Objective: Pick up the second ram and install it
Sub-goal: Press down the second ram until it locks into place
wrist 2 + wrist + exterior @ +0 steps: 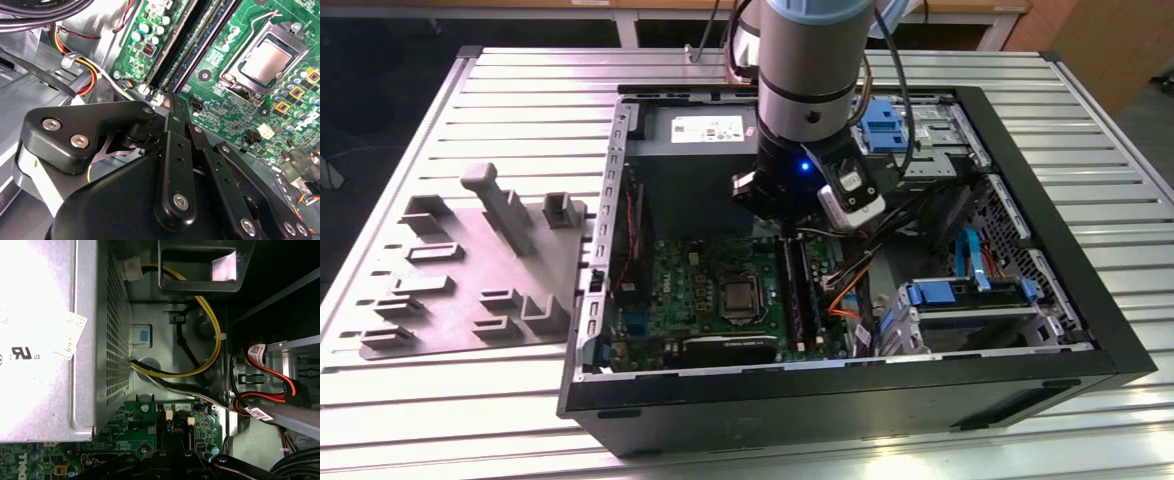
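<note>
I look down the back of the claw (170, 102) in the second wrist view: its black linkage bars run together toward a narrow tip just above the green motherboard (240, 115). The claw is fully shut, but I cannot tell whether it has hold of anything. The tip sits at the near end of the long memory slots (175, 50), which run alongside the processor socket (265, 62) with its metal clamp.

I cannot pick out the second ram for certain. In the exterior view, long dark strips lie in the slots (801, 290) just beside the socket (743, 295), but I cannot say which, if any, is that stick.

In the exterior view the arm (814, 70) reaches straight down into the open computer case (854, 385), over the far end of the motherboard (707, 290) and near the grey power supply (700, 128). The first wrist view has that power supply (40, 340) beside yellow cables (210, 345). Blue drive brackets (961, 292) sit toward the exterior view's right. Outside the case, toward the exterior view's left, a grey moulded fixture (480, 270) lies on the slatted metal table (520, 90)
</note>
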Robot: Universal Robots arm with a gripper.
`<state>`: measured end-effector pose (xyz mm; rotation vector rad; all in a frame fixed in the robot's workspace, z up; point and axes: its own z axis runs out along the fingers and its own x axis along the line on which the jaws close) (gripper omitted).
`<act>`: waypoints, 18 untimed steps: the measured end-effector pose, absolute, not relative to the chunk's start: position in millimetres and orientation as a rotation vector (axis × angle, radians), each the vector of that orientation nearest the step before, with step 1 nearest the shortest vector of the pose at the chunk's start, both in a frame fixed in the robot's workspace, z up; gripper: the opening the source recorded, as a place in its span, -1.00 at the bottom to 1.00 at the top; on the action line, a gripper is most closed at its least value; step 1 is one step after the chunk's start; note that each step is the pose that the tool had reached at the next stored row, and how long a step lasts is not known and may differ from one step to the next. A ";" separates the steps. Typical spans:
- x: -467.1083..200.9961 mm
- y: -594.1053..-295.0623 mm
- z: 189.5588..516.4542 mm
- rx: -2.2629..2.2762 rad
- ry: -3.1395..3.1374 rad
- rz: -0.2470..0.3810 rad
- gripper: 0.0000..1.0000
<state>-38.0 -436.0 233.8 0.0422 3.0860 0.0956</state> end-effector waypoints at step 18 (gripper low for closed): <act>-38.0 -436.2 225.4 0.042 3.086 0.096 -0.80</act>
